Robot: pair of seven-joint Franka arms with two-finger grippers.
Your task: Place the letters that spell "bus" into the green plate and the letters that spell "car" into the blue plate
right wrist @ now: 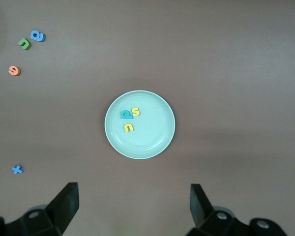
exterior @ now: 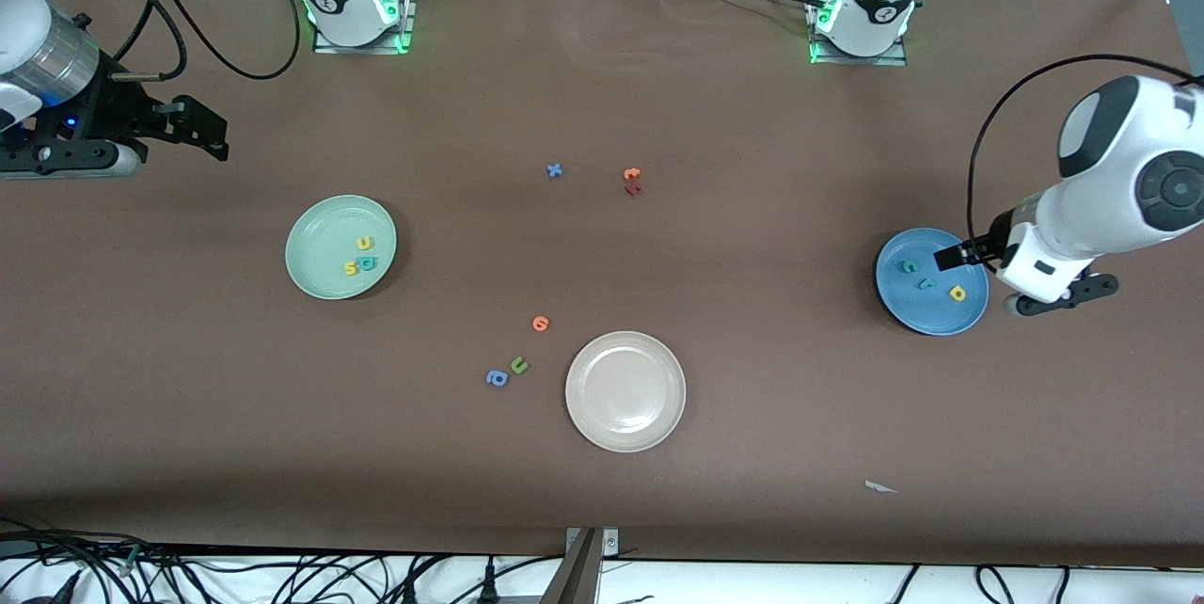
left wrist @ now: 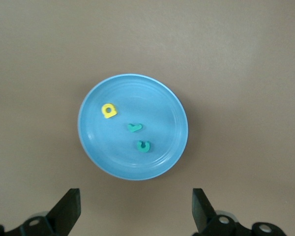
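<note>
The green plate point(exterior: 320, 223) point(right wrist: 155, 137) lies toward the right arm's end of the table. In it are a yellow u point(exterior: 365, 244) point(right wrist: 129, 128), a teal b point(exterior: 368, 262) point(right wrist: 126, 114) and a yellow s point(exterior: 351, 269) point(right wrist: 135, 111). The blue plate point(exterior: 917, 308) point(left wrist: 160, 105) lies toward the left arm's end and holds a teal c point(exterior: 909, 267) point(left wrist: 143, 146), a dark teal r point(exterior: 926, 284) point(left wrist: 134, 127) and a yellow a point(exterior: 958, 294) point(left wrist: 108, 110). My left gripper point(exterior: 952, 257) point(left wrist: 136, 209) hangs open and empty over that plate's edge. My right gripper point(exterior: 212, 132) point(right wrist: 134, 206) waits open and empty, high up at the right arm's end.
A beige-white plate point(exterior: 625, 430) lies nearer the front camera, mid-table. Beside it are an orange letter point(exterior: 540, 324), an olive u point(exterior: 519, 365) and a blue a point(exterior: 497, 378). A blue x point(exterior: 555, 170), an orange letter point(exterior: 632, 174) and a dark red one point(exterior: 633, 190) lie mid-table.
</note>
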